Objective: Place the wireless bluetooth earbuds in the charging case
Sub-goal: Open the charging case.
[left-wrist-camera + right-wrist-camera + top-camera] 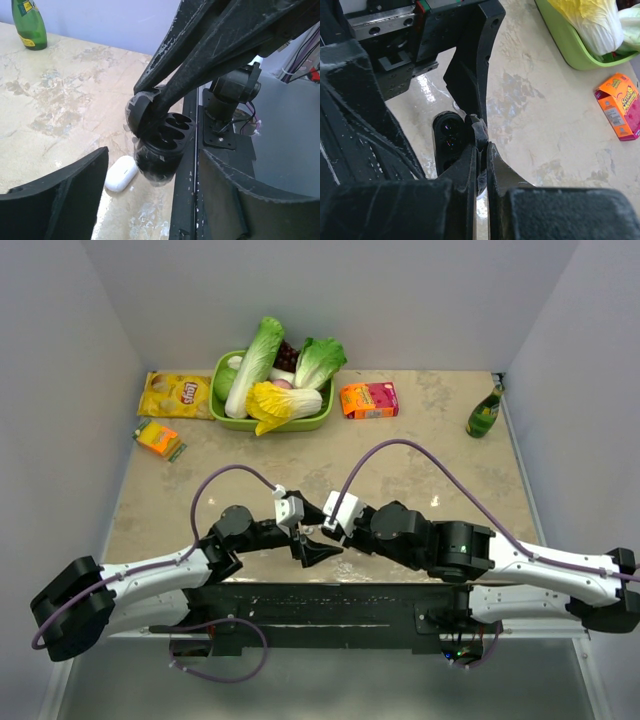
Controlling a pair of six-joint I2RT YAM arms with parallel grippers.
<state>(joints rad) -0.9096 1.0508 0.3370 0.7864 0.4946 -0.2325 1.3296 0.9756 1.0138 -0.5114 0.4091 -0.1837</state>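
The small glossy white oval plastic object lies on the beige marbled tabletop (60, 100), close to its near edge. The left gripper (152, 160) faces the black charging case with jaws wide apart, holding nothing. Just nearer, the right gripper (480, 150) pinches tight on the lid of that small black hinged oval case (167, 137) with two empty-looking wells. No white earbuds show. To take the black case well, I judge the left gripper should straddle its narrow width squarely and close gently, since glossy plastic slips.

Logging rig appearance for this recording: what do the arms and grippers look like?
Left arm and right arm have white link shells with black joints; a purple cable loops along each. Left gripper and right gripper are scuffed matte black.
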